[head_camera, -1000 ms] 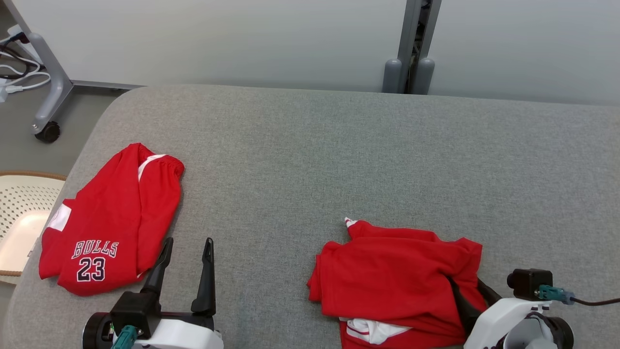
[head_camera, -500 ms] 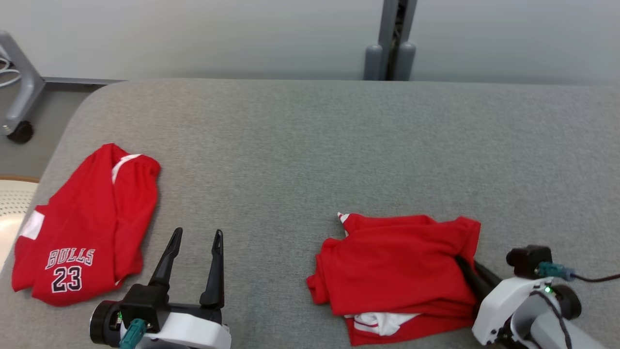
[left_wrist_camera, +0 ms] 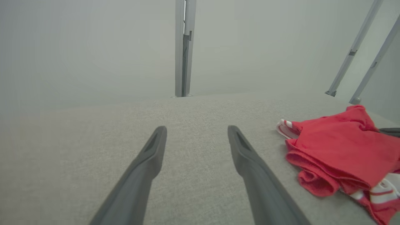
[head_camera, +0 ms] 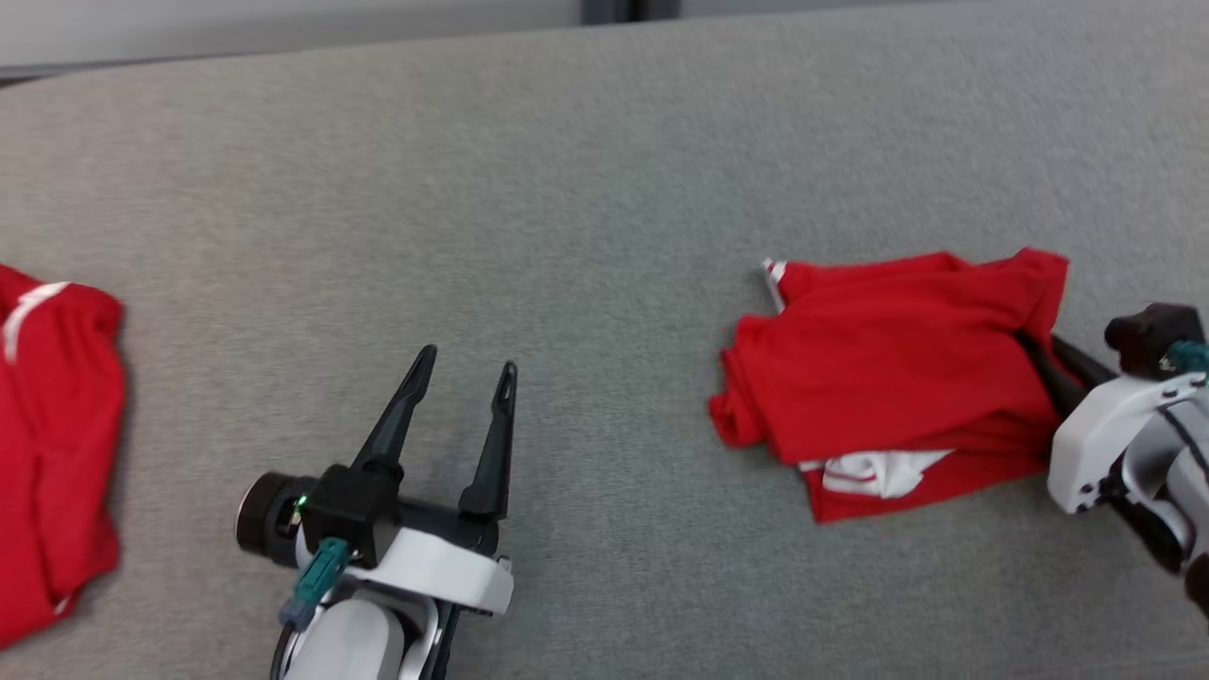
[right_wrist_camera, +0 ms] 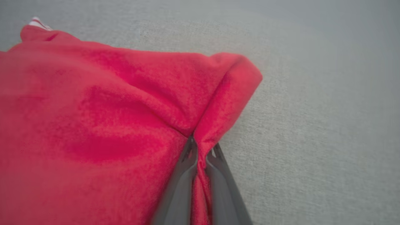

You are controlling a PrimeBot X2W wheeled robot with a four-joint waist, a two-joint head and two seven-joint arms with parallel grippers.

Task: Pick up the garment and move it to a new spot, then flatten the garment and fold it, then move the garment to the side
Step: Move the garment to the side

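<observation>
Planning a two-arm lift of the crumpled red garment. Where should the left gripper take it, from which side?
Probably the bunched left edge of the garment, coming from the left, fingers low: that thick rolled fold faces the open left gripper, opposite where the right gripper pinches.

The grey fabric surface (head_camera: 604,170) bears a crumpled red garment (head_camera: 888,359) at the right gripper (right_wrist_camera: 201,150)'s fingertips and another red cloth (head_camera: 57,453) well out to the left gripper (head_camera: 468,364)'s left.
</observation>
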